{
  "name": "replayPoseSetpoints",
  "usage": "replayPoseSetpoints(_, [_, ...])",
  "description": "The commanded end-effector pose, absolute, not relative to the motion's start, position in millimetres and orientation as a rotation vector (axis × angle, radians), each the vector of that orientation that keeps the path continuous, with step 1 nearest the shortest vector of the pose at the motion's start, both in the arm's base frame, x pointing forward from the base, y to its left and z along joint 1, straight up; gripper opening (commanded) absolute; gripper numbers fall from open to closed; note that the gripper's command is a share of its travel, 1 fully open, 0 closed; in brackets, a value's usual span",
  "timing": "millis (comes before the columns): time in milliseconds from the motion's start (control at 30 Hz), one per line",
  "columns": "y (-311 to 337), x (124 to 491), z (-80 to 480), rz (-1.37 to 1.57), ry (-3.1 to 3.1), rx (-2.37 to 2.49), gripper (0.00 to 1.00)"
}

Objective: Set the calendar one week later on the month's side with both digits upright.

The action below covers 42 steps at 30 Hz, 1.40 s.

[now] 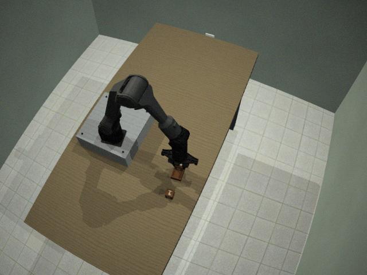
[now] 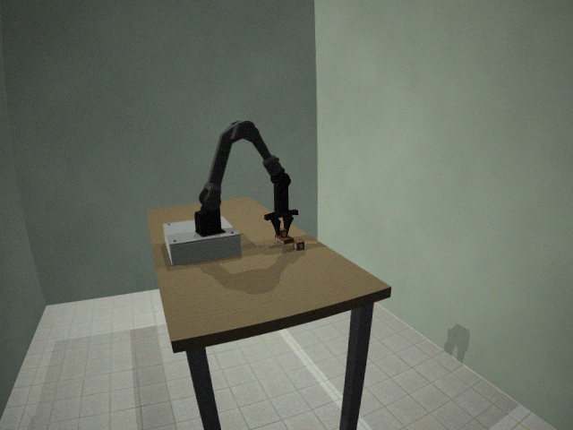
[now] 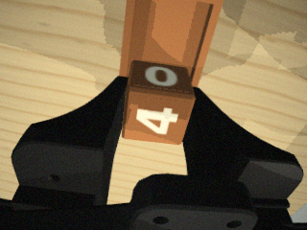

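My gripper (image 3: pixel 155 97) is shut on a brown number cube (image 3: pixel 157 103). The cube shows a white 4 on the face toward the wrist camera and a 0 on the face above it. It hangs just above the near end of the orange-brown tray (image 3: pixel 172 29), which lies flat on the table and looks empty. In the top view the gripper (image 1: pixel 179 164) stands right over the tray (image 1: pixel 176 173). A second cube (image 1: pixel 169 193) lies on the table apart from the tray, toward the front; it also shows in the exterior view (image 2: pixel 299 245) to the right of the tray (image 2: pixel 284 239).
The arm's grey base block (image 1: pixel 115 133) stands on the table to the left of the tray. The table's right edge (image 1: pixel 207 177) runs close to the tray and the loose cube.
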<state>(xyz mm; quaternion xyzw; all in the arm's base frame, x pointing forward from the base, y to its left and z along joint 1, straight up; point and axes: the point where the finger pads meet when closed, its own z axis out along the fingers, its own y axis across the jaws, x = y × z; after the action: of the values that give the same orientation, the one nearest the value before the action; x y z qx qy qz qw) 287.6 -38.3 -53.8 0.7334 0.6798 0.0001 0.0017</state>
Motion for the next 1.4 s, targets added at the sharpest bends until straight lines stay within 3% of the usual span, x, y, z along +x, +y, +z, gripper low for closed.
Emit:
replayPoseSetpoints(0, [-38.5,287.1,-54.5,-0.002,2.132,2.304,0.36])
replayPoseSetpoints(1033, [-38.5,287.1,-54.5,-0.002,2.132,2.304,0.36])
replayPoseSetpoints(1167, [-38.5,287.1,-54.5,-0.002,2.132,2.304,0.46])
replayPoseSetpoints(1333, [-38.5,287.1,-54.5,-0.002,2.132,2.304,0.51])
replayPoseSetpoints(1367, [-38.5,287.1,-54.5,-0.002,2.132,2.304,0.56])
